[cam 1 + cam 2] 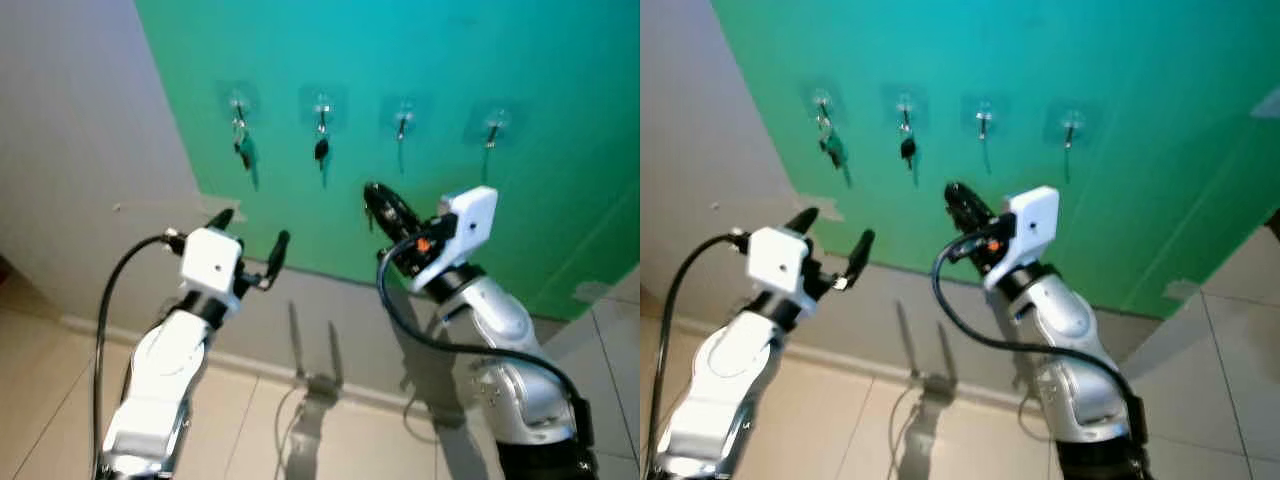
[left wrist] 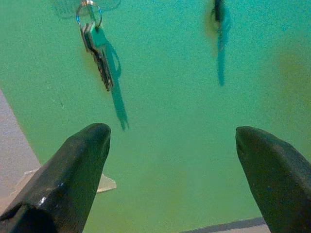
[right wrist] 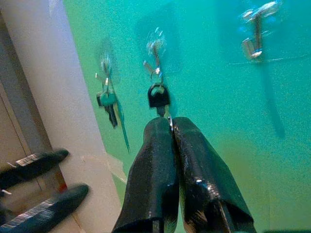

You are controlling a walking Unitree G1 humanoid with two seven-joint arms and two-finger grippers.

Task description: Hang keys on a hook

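Keys (image 1: 321, 149) hang on hook (image 1: 322, 110); right claw (image 1: 372, 192) closed below.

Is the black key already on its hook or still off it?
On it. The black key hangs by its ring from the second hook, while the right gripper, fingers closed, sits just below it.

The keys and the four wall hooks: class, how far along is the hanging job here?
Done: a key bunch hangs on the first hook, and a black-headed key on the second hook. In hand: the right gripper, fingers shut, points just below that key; whether it grips anything is unclear. The left gripper is open and empty. Left: the third hook and fourth hook are bare.
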